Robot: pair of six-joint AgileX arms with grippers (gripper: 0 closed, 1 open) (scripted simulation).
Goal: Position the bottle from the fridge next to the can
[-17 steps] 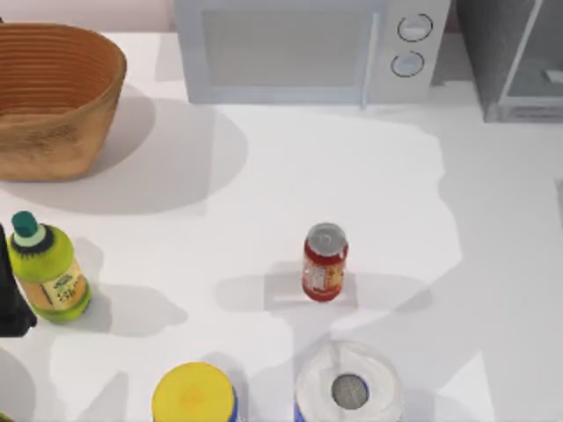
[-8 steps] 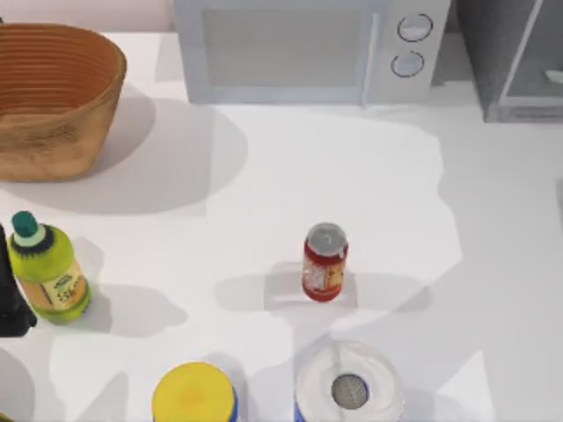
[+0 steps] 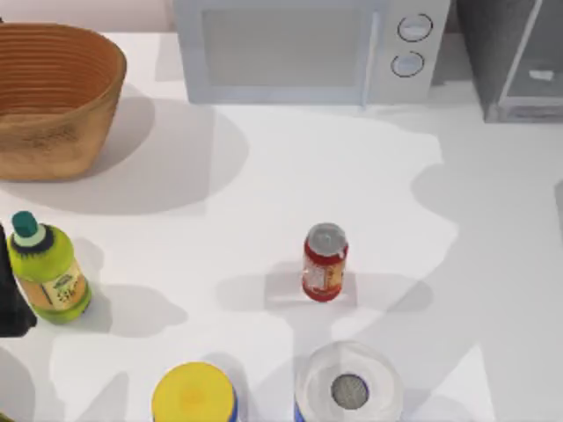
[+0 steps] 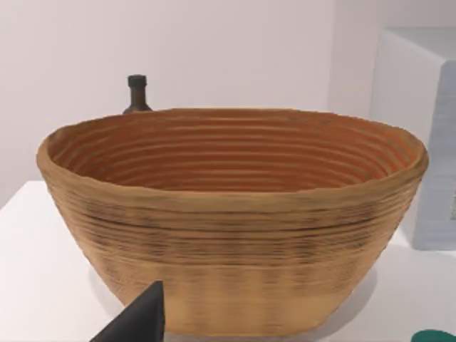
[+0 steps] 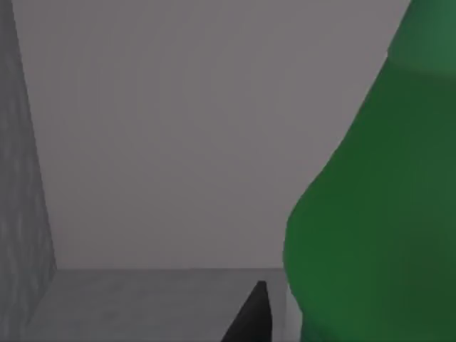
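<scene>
White desk (image 3: 264, 176) carries the can (image 3: 325, 262) at centre. Fridge (image 3: 515, 57) sits upper right; the bottle (image 5: 370, 214) stands inside, close to your right pincer, whose opening cannot be told. Centre on the bottle's body before closing.

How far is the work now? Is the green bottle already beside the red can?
Not yet. Done: nothing shows beside the can, which stands alone mid-table. In hand: the right wrist view looks into a grey compartment with the bottle close before one dark fingertip; a grasp cannot be confirmed. Left: lifting the bottle from the fridge and setting it by the can. The left arm sits at the table's left edge.
</scene>
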